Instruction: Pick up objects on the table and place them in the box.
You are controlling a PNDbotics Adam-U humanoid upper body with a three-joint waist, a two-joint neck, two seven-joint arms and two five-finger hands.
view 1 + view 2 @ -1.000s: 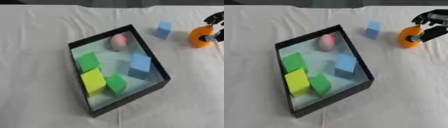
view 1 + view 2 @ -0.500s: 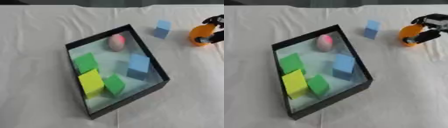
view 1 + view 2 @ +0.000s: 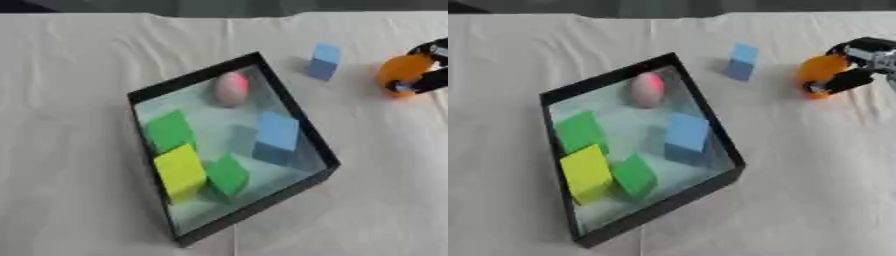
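A black box (image 3: 725, 151) lies on the white cloth. Inside it are a pink egg-shaped object (image 3: 647, 89), a blue block (image 3: 686, 132), two green blocks (image 3: 581, 131) and a yellow block (image 3: 584, 171). A light blue block (image 3: 740, 61) stands on the cloth behind the box. At the right edge my right hand (image 3: 859, 65) is curled round an orange round object (image 3: 819, 71), fingers over its top and thumb below. The left hand shows in neither view.
White cloth covers the whole table (image 3: 815, 190), with wide bare areas in front of and to the right of the box. The table's far edge runs along the top of the view.
The whole picture has shifted a little, so the camera moved. My right hand has closed further round the orange object and stays at the right edge.
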